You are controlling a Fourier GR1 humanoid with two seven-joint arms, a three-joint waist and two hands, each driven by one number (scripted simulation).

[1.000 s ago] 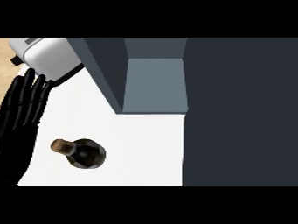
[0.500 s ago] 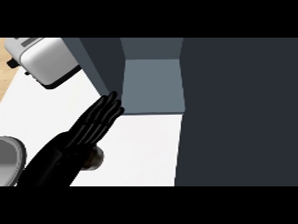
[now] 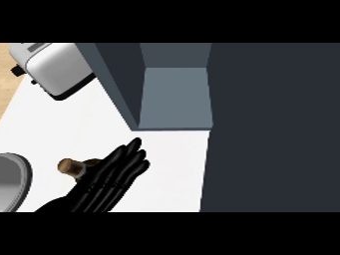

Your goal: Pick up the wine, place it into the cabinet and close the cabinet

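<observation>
Over the dark cork-topped wine bottle (image 3: 75, 167), the black robot hand (image 3: 113, 177) is held with straight fingers, partly hiding it; a grey open cabinet (image 3: 174, 94) stands beyond.

Black hand (image 3: 110, 182), brown-corked wine (image 3: 75, 167), white counter (image 3: 69, 129), grey cabinet (image 3: 174, 97), silver toaster (image 3: 53, 68).

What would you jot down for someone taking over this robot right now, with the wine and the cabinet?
Left robot hand: open, fingers straight, over the wine bottle, not curled round it.
Right robot hand: not in view.
Wine bottle: on the white counter, near the open cabinet.
Done: nothing yet.
Left: grasp the bottle, place it inside, close the cabinet.
</observation>
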